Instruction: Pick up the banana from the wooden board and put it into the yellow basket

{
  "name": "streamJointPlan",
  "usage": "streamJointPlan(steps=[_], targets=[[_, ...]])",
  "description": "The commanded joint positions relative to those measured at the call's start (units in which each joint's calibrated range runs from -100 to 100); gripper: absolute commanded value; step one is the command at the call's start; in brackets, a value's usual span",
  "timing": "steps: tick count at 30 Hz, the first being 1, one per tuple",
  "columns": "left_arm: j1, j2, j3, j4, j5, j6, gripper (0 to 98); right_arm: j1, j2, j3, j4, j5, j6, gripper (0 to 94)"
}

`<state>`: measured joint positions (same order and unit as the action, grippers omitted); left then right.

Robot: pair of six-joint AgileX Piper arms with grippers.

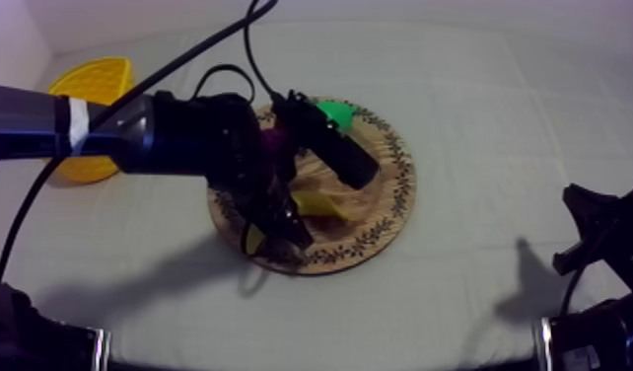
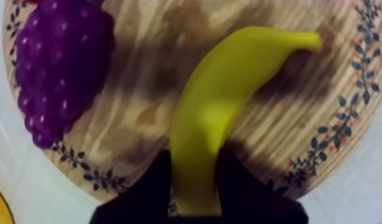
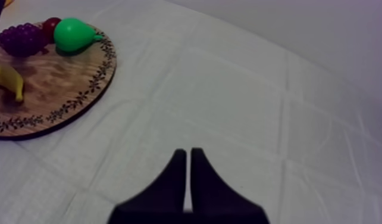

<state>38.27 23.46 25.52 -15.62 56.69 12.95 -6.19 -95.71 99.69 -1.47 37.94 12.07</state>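
Under the left arm [image 1: 182, 133], the middle of the banana [image 1: 318, 203] and most of the grapes [image 1: 272, 144] are hidden — part of the yellow basket [image 1: 96, 79] too.

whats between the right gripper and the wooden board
The stretch is bare: just grey-white cloth between the shut right gripper and the rim of the wooden board, seen in the right wrist view.

L gripper [image 2: 196, 184] clamped on banana [image 2: 229, 89], R gripper [image 3: 189, 161] closed — empty
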Motion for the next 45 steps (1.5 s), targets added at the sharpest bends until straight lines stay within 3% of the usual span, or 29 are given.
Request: streamJointPlan(steps=[1,11,21,33,45], targets=[[-0.07,-0.56,0.01,-0.21,0.51,0.87,10.0,-0.02,-0.04,-0.03,-0.02,0.05,0.01,0.5],[-2.78,-8.92,-6.83,-3.29,10.63,-0.26,9.0,-0.01,-0.04,-0.03,-0.02,0.05,0.01,0.5],[-13.82,-18.36,-16.18,-7.14,16.84,-3.65,9.3,-0.01,-0.04,-0.03,-0.02,0.05,0.01,0.5],[-30.83,-20.61,-16.98,-7.43,11.13,-5.88,10.2,-0.01,-0.04,-0.03,-0.02,0.05,0.01,0.5],[-39.31,-17.6,-5.88,-7.79,2.24,-3.13,10.4,-0.01,-0.04,-0.03,-0.02,0.05,0.01,0.5]])
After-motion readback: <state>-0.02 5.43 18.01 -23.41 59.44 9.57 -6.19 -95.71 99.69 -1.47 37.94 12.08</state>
